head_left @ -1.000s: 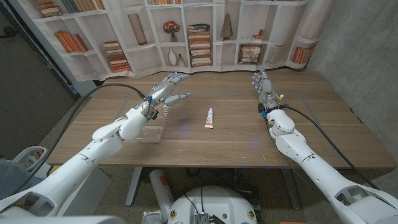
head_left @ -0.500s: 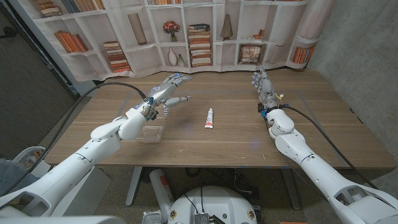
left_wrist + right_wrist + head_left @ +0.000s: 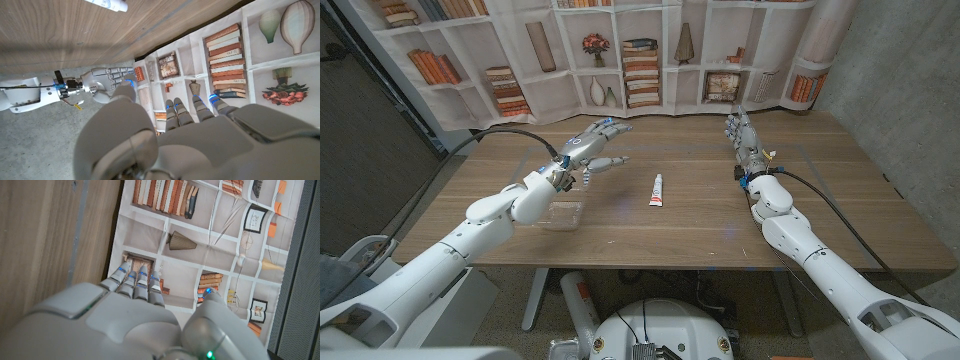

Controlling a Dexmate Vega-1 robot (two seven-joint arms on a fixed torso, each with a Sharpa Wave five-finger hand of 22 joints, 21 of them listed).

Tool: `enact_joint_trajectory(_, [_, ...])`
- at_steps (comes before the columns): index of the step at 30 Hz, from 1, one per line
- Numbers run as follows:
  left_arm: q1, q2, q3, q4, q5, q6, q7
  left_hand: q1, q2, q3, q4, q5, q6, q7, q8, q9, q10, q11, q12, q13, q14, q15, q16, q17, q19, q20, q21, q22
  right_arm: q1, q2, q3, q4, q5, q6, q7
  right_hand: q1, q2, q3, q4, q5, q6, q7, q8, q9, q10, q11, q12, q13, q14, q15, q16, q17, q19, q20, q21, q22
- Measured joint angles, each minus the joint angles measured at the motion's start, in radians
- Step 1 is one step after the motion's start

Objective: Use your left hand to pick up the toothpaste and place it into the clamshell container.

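You are at the reach step: your left hand (image 3: 592,150) hovers empty, fingers spread, left of the toothpaste tube (image 3: 658,190) lying mid-table. The clear clamshell container (image 3: 563,215) sits nearer, under your forearm. Next, move right and lower (your right hand (image 3: 744,140) waits far right, fingers straight, empty).

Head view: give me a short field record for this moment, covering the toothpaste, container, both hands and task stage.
toothpaste: tube lying on the table, mid-table, untouched
clamshell container: clear, near the left forearm, on the table
left hand: raised, fingers spread, holding nothing, apart from the tube
right hand: on the table's right side, holding nothing
task stage: pick-up not yet done
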Motion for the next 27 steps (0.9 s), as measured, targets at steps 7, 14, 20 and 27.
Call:
enact_joint_trajectory(7, [-0.012, 0.006, 0.006, -0.007, 0.012, 0.006, -0.015, 0.009, -0.001, 0.003, -0.003, 0.0, 0.0, -0.011, 0.0, 0.0, 0.001, -0.009, -0.004, 0.0, 0.0, 0.0, 0.0, 0.0, 0.0, 0.0, 0.0, 0.0, -0.001, 0.0, 0.001, -0.001, 0.0, 0.0, -0.001, 0.0, 0.0, -0.003, -0.003, 0.0, 0.0, 0.0, 0.0, 0.0, 0.0, 0.0, 0.0, 0.0, 0.0, 0.0, 0.0, 0.0, 0.0, 0.0, -0.008, 0.0])
enact_joint_trajectory(14, [-0.02, 0.016, 0.014, -0.018, 0.024, 0.016, -0.035, 0.021, -0.005, 0.005, -0.004, 0.0, 0.001, -0.012, -0.007, 0.0, 0.001, -0.009, -0.007, 0.0, 0.0, 0.0, 0.0, 0.0, 0.0, 0.0, -0.011, 0.0, -0.001, 0.001, 0.002, 0.0, 0.0, 0.005, -0.001, 0.0, 0.0, -0.003, -0.003, -0.007, 0.0, 0.0, 0.0, 0.0, 0.0, 0.0, 0.0, 0.005, 0.004, -0.004, 0.0, 0.0, 0.0, 0.0, -0.008, 0.0])
enact_joint_trajectory(20, [-0.022, 0.025, 0.02, -0.031, 0.034, 0.025, -0.051, 0.04, -0.005, 0.007, -0.007, 0.0, -0.003, -0.016, -0.007, 0.0, 0.001, -0.009, -0.011, 0.0, 0.0, 0.0, -0.008, 0.0, 0.0, 0.0, -0.011, 0.0, 0.001, 0.004, 0.004, 0.006, 0.001, 0.011, 0.0, 0.0, 0.0, -0.003, -0.003, -0.007, 0.0, 0.0, 0.0, 0.0, 0.0, 0.0, 0.0, 0.005, 0.004, -0.004, 0.001, 0.0, 0.0, 0.0, -0.015, 0.0])
enact_joint_trajectory(27, [-0.028, 0.038, 0.03, -0.043, 0.058, 0.033, -0.064, 0.051, -0.001, 0.011, -0.011, 0.0, -0.006, -0.019, -0.007, 0.0, 0.001, -0.009, -0.012, 0.0, 0.0, 0.0, -0.008, 0.0, 0.0, 0.0, -0.019, 0.0, 0.003, 0.006, 0.006, 0.01, 0.002, 0.017, 0.001, 0.0, 0.0, -0.006, -0.006, -0.007, 0.0, 0.0, 0.0, 0.0, 0.0, 0.0, 0.0, 0.005, 0.004, -0.004, 0.001, 0.0, 0.0, 0.0, -0.015, 0.0])
